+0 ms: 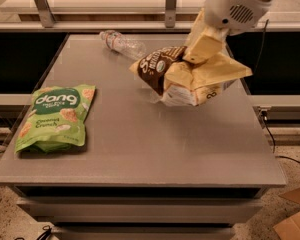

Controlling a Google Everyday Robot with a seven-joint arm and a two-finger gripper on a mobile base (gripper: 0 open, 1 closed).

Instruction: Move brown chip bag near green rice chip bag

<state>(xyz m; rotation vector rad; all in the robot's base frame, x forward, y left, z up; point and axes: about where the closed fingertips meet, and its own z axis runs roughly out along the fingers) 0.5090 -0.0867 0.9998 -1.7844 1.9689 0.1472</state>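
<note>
The brown chip bag [200,81], cream-yellow with a dark brown front panel, hangs crumpled and tilted just above the right rear part of the grey table [155,149]. My gripper [202,51] comes down from the upper right and is shut on the bag's top edge. The green rice chip bag [55,116], light green with a "dang" oval, lies flat near the table's left edge, well apart from the brown bag.
A clear plastic bottle [121,43] lies on its side at the table's back, just left of the brown bag. A metal rail with posts [171,4] runs behind the table. A cardboard box [295,219] sits on the floor at the lower right.
</note>
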